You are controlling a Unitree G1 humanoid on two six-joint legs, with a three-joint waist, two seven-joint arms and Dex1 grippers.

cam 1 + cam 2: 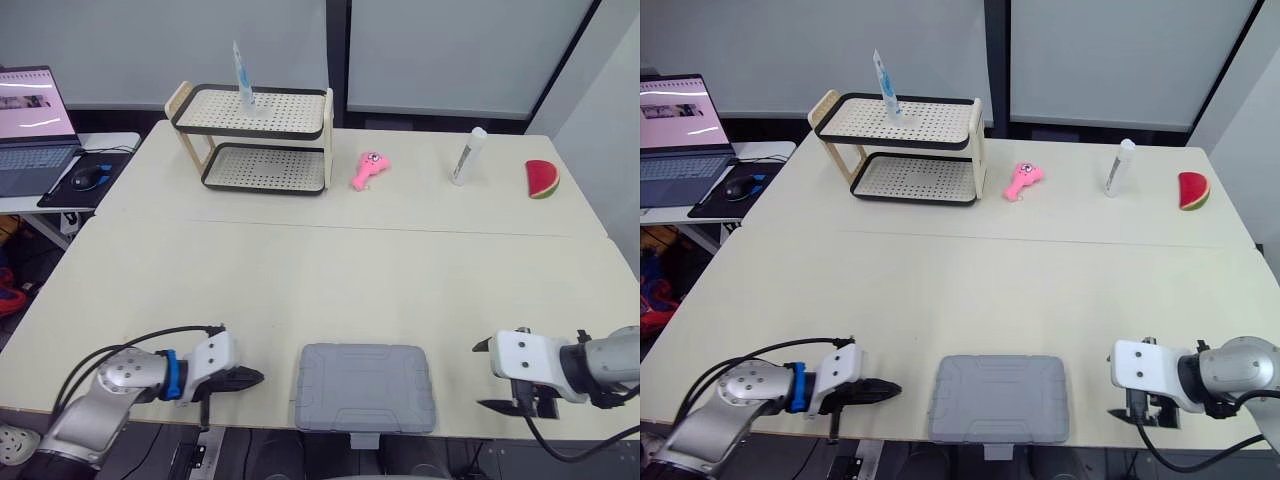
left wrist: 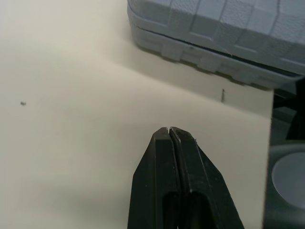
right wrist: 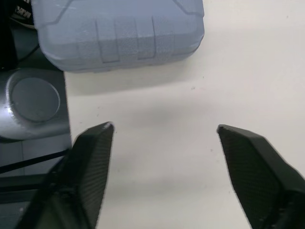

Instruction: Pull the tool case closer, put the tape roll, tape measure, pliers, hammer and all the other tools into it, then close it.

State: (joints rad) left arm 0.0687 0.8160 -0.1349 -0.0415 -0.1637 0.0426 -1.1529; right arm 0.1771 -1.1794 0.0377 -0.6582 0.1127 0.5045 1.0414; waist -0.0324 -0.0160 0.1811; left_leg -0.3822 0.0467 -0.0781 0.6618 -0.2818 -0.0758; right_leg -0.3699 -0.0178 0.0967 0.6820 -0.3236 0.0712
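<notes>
While the table (image 1: 320, 270) fills most of the head views, a laptop (image 1: 35, 125) and a mouse (image 1: 85, 178) lie on a separate desk at the far left. The left gripper (image 1: 258, 378) hovers low over the near edge of the table with its two black fingers pressed together and nothing between them; its tip points toward the tool case (image 1: 364, 386), near it but apart from it. At the far side stands a two-shelf rack (image 1: 250, 134), and an upright tube (image 1: 243, 78) is on its top shelf. The grey tool case lies flat at the near edge, between the two grippers, with its lid down. Behind it, at the far side of the table, lie a pink toy (image 1: 368, 170), then a white thing that is perhaps a bottle (image 1: 467, 156), then a watermelon slice (image 1: 541, 179). The right gripper (image 3: 164, 127) is at the near right of the table with its fingers spread wide, holding nothing, and the case's side is in front of it.
</notes>
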